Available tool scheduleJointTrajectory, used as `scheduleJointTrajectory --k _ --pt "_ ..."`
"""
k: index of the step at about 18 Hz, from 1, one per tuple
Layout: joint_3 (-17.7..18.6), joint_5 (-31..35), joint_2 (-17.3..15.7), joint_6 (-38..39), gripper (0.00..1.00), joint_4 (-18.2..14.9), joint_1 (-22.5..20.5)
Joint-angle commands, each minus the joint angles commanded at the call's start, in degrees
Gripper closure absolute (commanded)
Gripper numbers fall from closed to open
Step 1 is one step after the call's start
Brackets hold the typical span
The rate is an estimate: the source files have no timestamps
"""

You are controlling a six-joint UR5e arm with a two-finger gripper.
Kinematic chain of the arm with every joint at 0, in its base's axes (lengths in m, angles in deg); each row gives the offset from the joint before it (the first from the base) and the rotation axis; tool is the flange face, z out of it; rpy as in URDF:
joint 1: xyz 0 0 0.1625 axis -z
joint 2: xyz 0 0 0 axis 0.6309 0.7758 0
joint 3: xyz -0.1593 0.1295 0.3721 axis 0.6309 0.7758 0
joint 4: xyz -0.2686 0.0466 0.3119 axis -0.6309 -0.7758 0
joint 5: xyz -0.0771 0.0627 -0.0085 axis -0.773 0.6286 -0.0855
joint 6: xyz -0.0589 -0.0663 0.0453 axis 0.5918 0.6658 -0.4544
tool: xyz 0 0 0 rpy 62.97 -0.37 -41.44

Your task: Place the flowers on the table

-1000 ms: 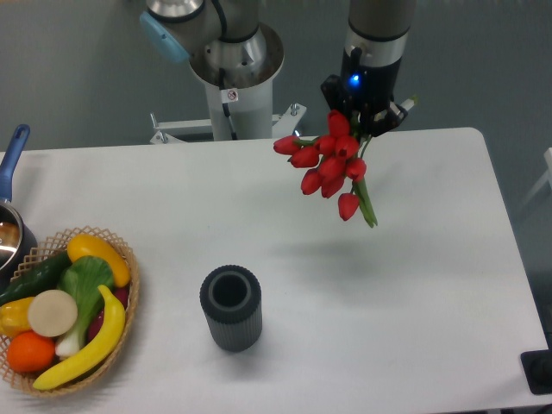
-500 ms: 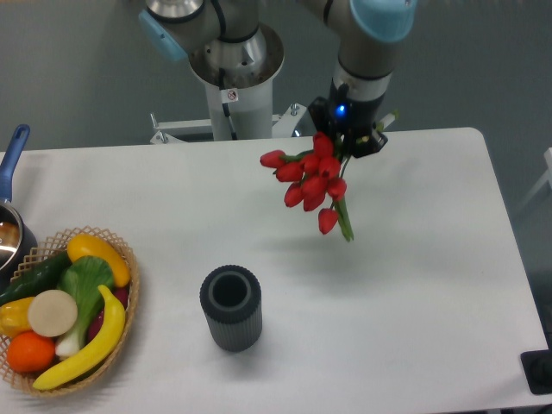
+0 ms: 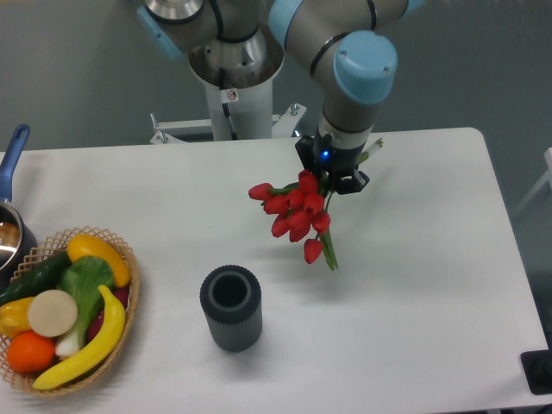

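Observation:
The flowers (image 3: 295,211), a bunch of red tulip buds with green stems and leaves, hang over the middle of the white table (image 3: 414,285). My gripper (image 3: 331,177) is shut on the stems just above the buds, and the buds point down and to the left. The lowest bud and a leaf tip sit very near the tabletop; I cannot tell whether they touch it. The fingers are mostly hidden behind the flowers and the wrist.
A dark ribbed vase (image 3: 231,307) stands upright in front of and left of the bunch. A wicker basket (image 3: 116,332) of fruit and vegetables sits at the left edge, with a pot (image 3: 10,228) behind it. The robot base (image 3: 235,69) rises behind the table.
The arm has come down and to the left with the flowers, bringing the bunch from a little right of the table's middle toward it and closer to the surface.

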Motion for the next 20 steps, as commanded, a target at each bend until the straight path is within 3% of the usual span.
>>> scheduleJointTrajectory --k 2,5,7,8,9,10,14,16,20 --pt "0.5 0.4 2.1 -0.1 0.65 3.9 0.9" --pt "0.4 0.6 3.7 -0.3 0.57 4.7 0.9" --pt "0.5 0.5 4.8 -0.2 0.42 5.4 0.9" --pt "0.8 0.5 4.8 -0.1 0.3 6.0 1.0" --pt "1.3 0.5 4.7 -0.1 0.1 6.3 0.9" --pt "1.8 0.5 4.5 -0.3 0.0 6.6 0.9" --pt "2.5 0.4 3.7 -0.7 0.0 9.7 0.4" --pt "2.1 0.4 1.9 -0.6 0.0 11.6 0.5" --pt "2.6 0.5 -2.2 -1.1 0.0 12.1 -0.8"
